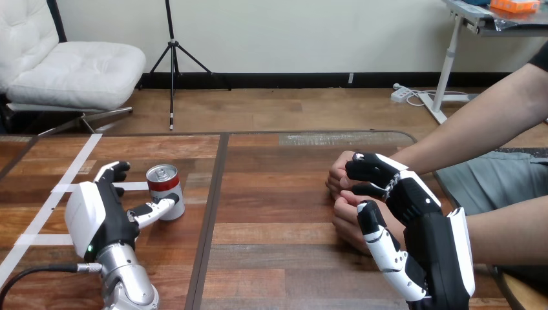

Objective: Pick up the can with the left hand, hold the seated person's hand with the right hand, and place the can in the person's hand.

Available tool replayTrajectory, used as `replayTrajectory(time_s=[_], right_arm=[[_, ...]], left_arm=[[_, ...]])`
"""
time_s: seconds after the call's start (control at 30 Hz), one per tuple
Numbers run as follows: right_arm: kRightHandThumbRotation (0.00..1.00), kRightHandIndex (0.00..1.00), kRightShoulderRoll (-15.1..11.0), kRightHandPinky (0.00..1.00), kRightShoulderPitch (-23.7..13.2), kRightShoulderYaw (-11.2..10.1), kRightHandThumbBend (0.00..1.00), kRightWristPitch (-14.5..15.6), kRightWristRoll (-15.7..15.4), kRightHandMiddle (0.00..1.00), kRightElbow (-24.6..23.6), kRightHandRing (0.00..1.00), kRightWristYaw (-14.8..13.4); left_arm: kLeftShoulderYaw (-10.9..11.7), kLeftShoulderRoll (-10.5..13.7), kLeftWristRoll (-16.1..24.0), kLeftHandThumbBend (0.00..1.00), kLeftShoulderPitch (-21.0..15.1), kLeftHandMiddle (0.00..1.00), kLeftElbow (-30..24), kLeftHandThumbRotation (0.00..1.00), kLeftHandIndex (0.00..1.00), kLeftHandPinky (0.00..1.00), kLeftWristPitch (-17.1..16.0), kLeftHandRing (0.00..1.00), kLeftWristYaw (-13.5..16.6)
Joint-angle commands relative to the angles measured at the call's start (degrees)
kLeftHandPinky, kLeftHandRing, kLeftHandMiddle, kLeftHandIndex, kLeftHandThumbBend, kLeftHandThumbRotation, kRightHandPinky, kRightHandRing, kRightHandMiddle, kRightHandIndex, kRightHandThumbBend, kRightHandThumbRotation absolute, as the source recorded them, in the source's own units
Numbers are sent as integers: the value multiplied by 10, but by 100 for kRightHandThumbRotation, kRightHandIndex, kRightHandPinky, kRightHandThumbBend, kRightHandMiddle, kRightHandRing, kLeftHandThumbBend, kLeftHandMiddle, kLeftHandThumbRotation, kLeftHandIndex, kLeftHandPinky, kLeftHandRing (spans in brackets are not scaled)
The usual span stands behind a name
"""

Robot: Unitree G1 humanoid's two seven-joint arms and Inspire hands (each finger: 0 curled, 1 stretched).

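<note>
At the near edge of the table (pixel 278 236), nearer than the can and to its left, the left hand (pixel 97 216) rises from its silver forearm, palm turned toward the can. It is loosely spread: the thumb (pixel 155 210) reaches across and touches the low near side of the can, while the fingers (pixel 115 172) are bent just left of the can with a strip of table between.

The can (pixel 165 194) stands upright on the table, silver top up, red band round its wall. A dark seam (pixel 210 223) in the tabletop runs past it just to its right. White tape lines (pixel 39 223) cross the wood left of the can, one passing behind the left hand's fingers.

Well right of the can, with bare wood between, the right hand (pixel 423 213) is raised, partly open, in front of the person's hands. Its thumb (pixel 373 226) stands in the air in front of the person's nearer hand (pixel 349 223), which is about level with the can. Its fingers (pixel 368 169) curl in the air in front of the person's farther hand (pixel 337 177), a little beyond the can's line. Both of the person's hands are loosely cupped and touch each other; their forearms run off to the right.
</note>
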Motion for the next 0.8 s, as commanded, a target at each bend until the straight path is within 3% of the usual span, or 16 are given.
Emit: replayTrajectory(time_s=[0.0,0.37,0.77], right_arm=[[58,74,1,66,-24,-1,50,-10,4,74,-13,73,-1],[58,74,0,66,-23,-2,50,-12,2,74,-13,73,-1],[58,74,1,66,-23,-2,51,-11,1,74,-14,73,-2]], left_arm=[[-10,10,11,93,-45,77,3,19,75,62,7,71,-12],[-12,9,10,92,-52,79,5,23,77,63,17,73,-30],[-5,4,-1,91,-57,79,3,23,78,65,4,74,-57]])
